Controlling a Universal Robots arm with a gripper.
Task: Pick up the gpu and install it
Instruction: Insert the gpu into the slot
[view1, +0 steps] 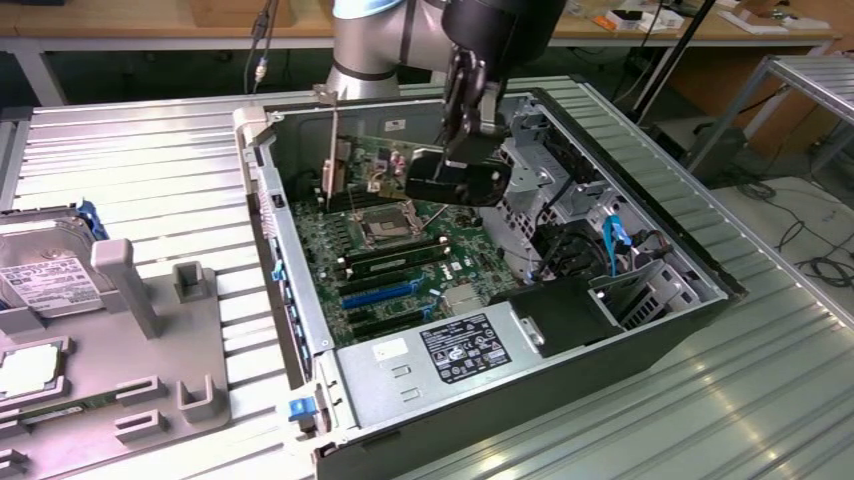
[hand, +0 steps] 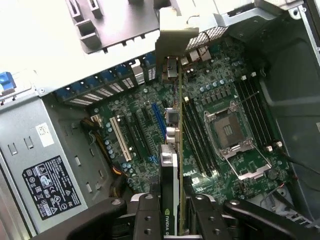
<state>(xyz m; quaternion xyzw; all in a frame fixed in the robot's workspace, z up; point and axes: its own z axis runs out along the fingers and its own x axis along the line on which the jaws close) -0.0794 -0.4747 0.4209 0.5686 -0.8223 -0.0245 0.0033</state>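
At the exterior view's left a grey holder tray (view1: 147, 330) sits on the slatted table with a hard drive (view1: 47, 275) on it, well apart from the work. Next to it lies the open computer case (view1: 287, 300), its motherboard (view1: 400, 270) facing up. Inside the case, toward its rear wall, the gpu (view1: 371, 165) stands on edge over the board. Its silver bracket (view1: 330, 140) is upright at the end nearest that wall, and the green card runs from there toward the exterior view's right into the gripper (view1: 447, 180), which comes down from above. In the wrist view the dark fingers (hand: 145, 215) stand one on each face of the card, partly closed and pinching it near the end opposite the bracket. The card therefore reaches straight out from the gripper, and its long axis points away toward the rear openings of the case. That axis is turned somewhat from the line of the expansion slots below, with the white slot (hand: 120, 137) and the blue slot (hand: 159, 117) to one side and the CPU socket (hand: 227, 127) to the other. The bracket's top rises above the case rim, so the card looks raised rather than seated. Which slot lies directly under its lower edge cannot be told. At the case's near side in the exterior view is the power supply (view1: 454, 345), and farther to the right the drive cage (view1: 641, 290), both clear of the card.
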